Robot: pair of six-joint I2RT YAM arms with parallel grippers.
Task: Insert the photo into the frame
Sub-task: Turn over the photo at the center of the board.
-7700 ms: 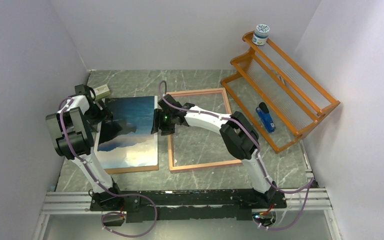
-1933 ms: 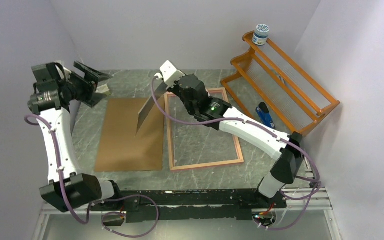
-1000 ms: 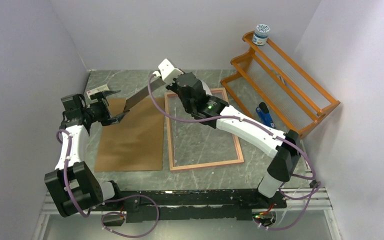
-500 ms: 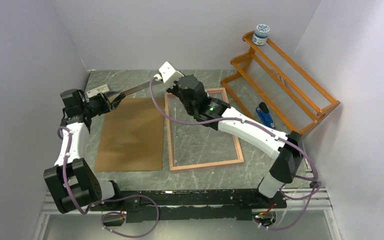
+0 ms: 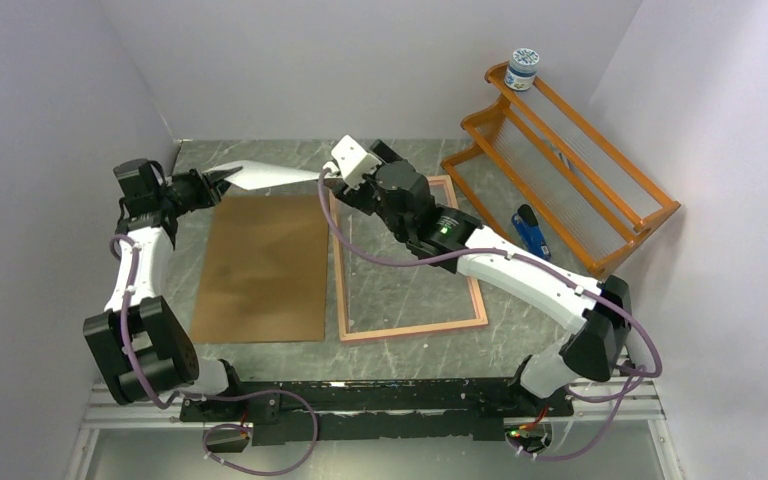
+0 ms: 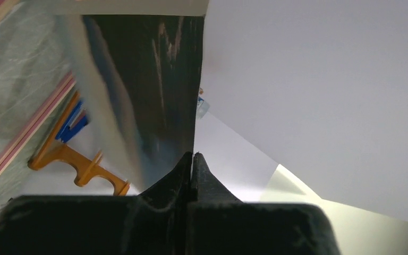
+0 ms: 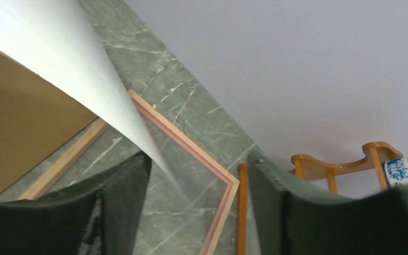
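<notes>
Grey tabletop: left claw clamped on the photo, right claw apart; best carry it level over the frame.

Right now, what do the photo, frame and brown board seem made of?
The photo: thin paper, probably glossy; it curves in mid-air. The frame: pale wood or wood-look, matte, its clear pane showing the table. The brown board: likely fibreboard or card; flat, matte.
</notes>
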